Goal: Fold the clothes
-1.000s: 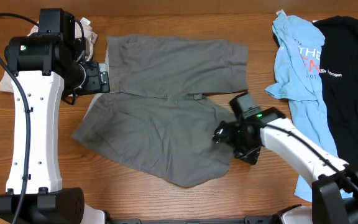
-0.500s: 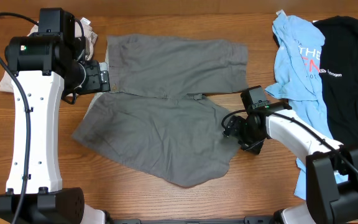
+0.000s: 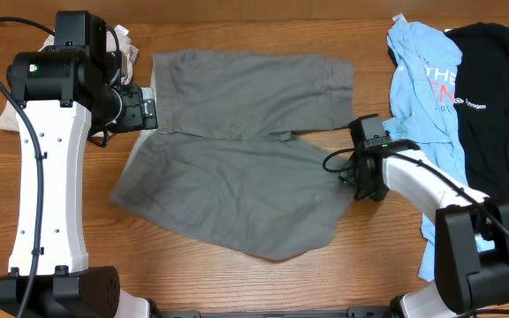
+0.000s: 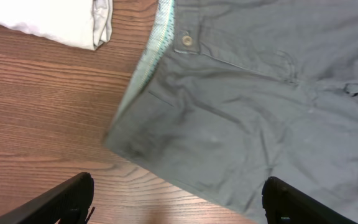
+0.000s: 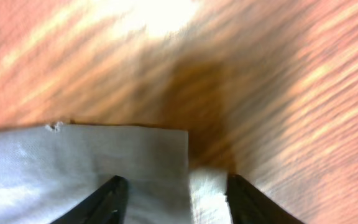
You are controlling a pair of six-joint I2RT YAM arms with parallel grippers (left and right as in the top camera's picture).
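The right claw [image 5: 176, 180] is part open at a leg-hem corner of the grey shorts [image 3: 237, 185], which lie spread across the middle of the desk [image 3: 369, 35]. The left claw [image 4: 178, 183] hangs with its fingers wide apart beside the waistband. A light-blue T-shirt [image 3: 422, 97] and a black T-shirt [image 3: 502, 106] lie to the far right.

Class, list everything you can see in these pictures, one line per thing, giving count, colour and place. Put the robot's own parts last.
grey shorts: 1, grey, spread mid-table
blue T-shirt: 1, light blue, printed, right side
black T-shirt: 1, black, far right
beige shorts: 1, beige, top left, partly hidden
table: 1, brown wood, under everything
left arm: 1, white and black, left side
right arm: 1, white and black, lower right
left gripper: 1, black, open, by the waistband
right gripper: 1, black, at the hem corner
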